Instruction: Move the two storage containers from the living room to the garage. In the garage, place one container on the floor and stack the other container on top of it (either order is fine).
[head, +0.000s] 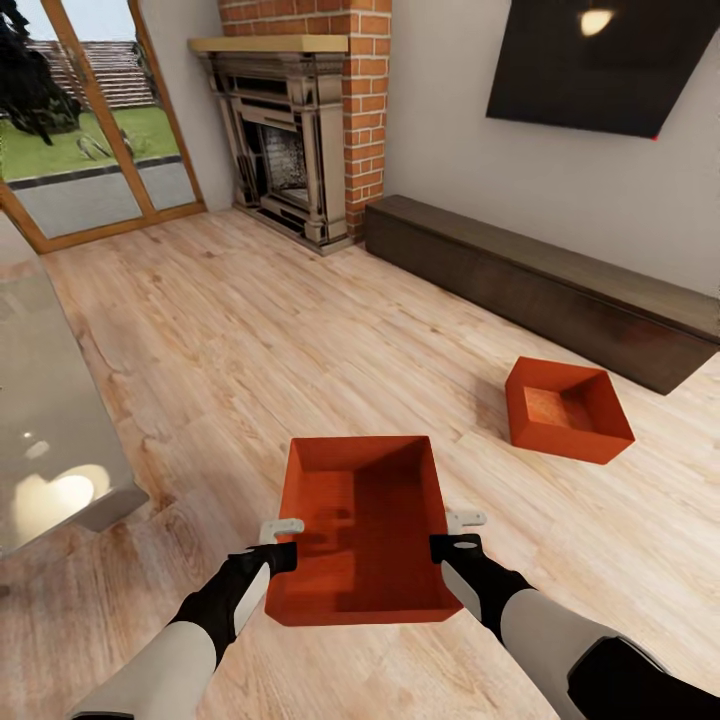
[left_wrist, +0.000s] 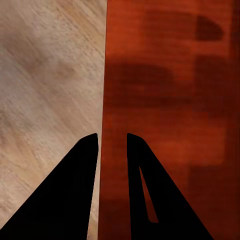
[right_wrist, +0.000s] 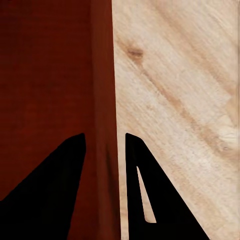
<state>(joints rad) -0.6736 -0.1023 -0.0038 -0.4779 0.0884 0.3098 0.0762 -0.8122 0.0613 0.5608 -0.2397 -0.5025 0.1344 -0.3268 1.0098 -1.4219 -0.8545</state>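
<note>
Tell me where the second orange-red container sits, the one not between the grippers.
In the head view, the second orange-red topless container sits on the light wood plank floor to the robot's right, just before the long low dark cabinet.

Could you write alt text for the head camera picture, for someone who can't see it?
Two robot arms hold an orange-red open box by its side walls, left gripper and right gripper, over a light wood floor. A second identical box sits near a long dark cabinet, to the right of a brick fireplace.
</note>
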